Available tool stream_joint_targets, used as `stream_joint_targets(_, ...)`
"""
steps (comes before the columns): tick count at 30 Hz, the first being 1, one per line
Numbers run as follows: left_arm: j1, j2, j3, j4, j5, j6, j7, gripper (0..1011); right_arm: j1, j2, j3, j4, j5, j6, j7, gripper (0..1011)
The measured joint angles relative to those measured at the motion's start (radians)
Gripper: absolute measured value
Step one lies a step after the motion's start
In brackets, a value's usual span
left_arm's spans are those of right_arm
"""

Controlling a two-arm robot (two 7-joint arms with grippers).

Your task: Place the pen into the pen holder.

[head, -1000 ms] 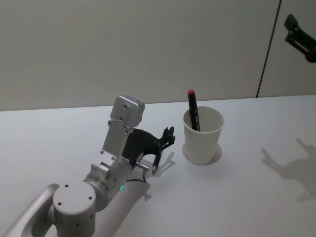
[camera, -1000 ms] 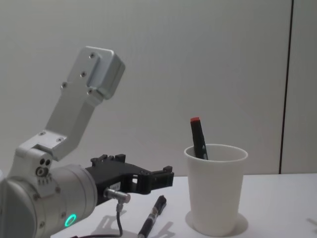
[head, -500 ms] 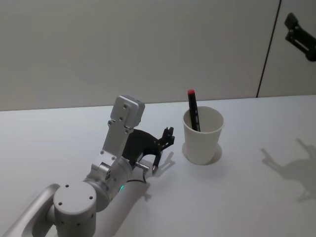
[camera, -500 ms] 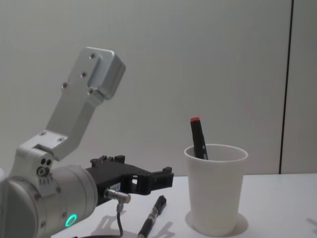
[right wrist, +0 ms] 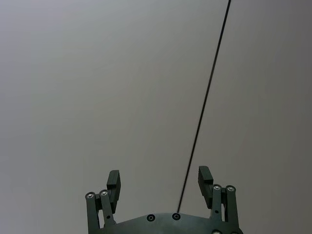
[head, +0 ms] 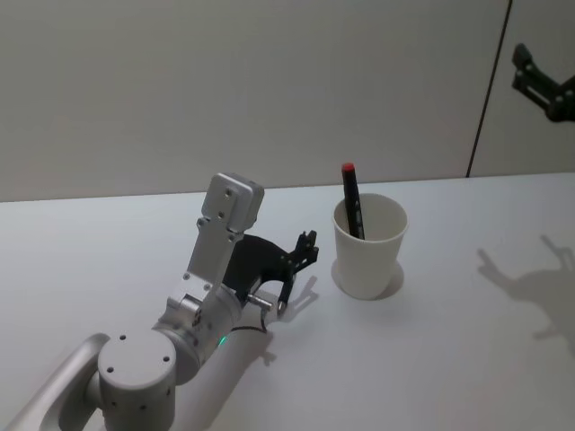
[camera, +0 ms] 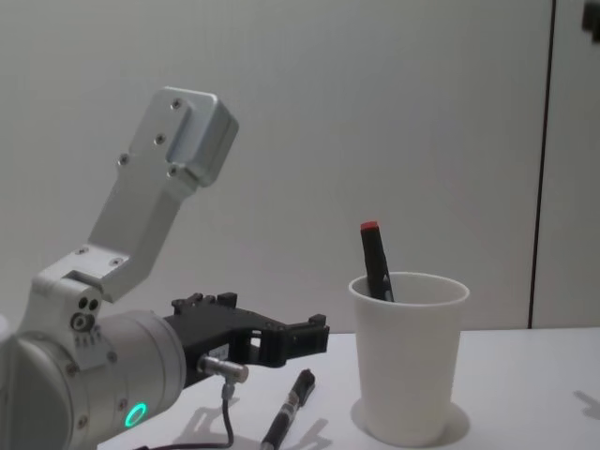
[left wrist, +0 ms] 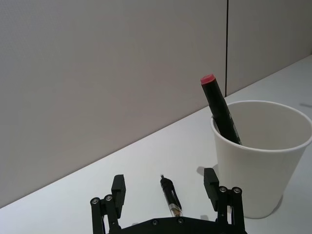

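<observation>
Pen (camera: 291,411) flat on the worktop (camera: 534,384), lower centre of the chest view, under the parted left pincer (left wrist: 164,181), beside the pen holder (camera: 408,361); right pincer (right wrist: 159,176) parted too.

Left gripper (head: 301,260) low over table (head: 449,359); pen holder (head: 369,256) just beside it, rightward; red-capped marker (head: 352,202) inside.

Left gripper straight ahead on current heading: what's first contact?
Probably the pen holder: its wall sits just beyond one finger of the open left gripper. The loose pen lies between the jaws but looks lower; depth unclear.
</observation>
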Motion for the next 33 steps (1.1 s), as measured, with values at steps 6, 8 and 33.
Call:
stream_joint_targets(6,0.000,0.000,0.000,-0.001,0.000,0.001,0.000,1003,0.025,-0.011,-0.003,0.055,-0.058,0.023,-0.020,1001)
stream_joint_targets(8,0.000,-0.001,0.000,-0.001,0.000,0.001,-0.001,1003,0.033,-0.015,-0.004,0.076,-0.075,0.034,-0.025,1001)
stream_joint_targets(33,0.016,-0.001,0.004,-0.026,-0.009,0.052,-0.002,1003,0.049,-0.034,0.005,0.135,-0.105,0.057,-0.044,1001)
